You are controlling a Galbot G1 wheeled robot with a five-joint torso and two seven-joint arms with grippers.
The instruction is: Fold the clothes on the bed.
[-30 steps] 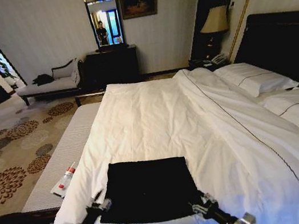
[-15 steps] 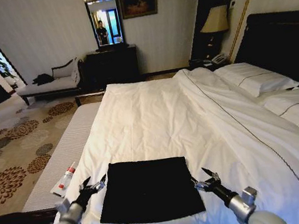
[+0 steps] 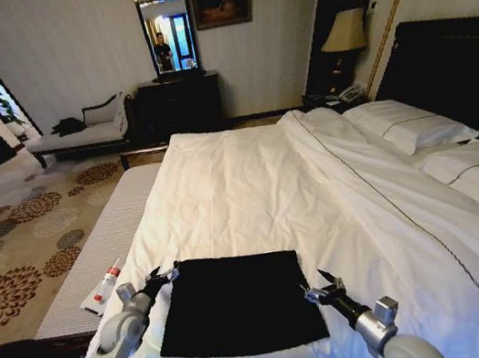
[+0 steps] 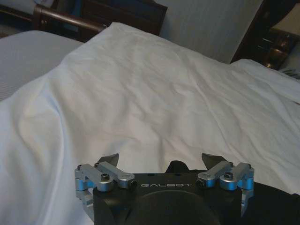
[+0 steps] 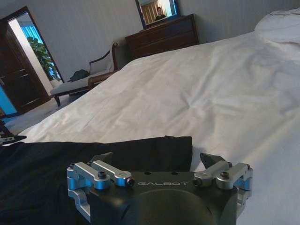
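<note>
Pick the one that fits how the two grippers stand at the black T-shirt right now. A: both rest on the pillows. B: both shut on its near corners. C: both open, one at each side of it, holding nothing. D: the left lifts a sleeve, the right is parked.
C: the left gripper sits open at the far left corner of the black T-shirt, and the right gripper open at its right edge, neither pinching cloth.
</note>
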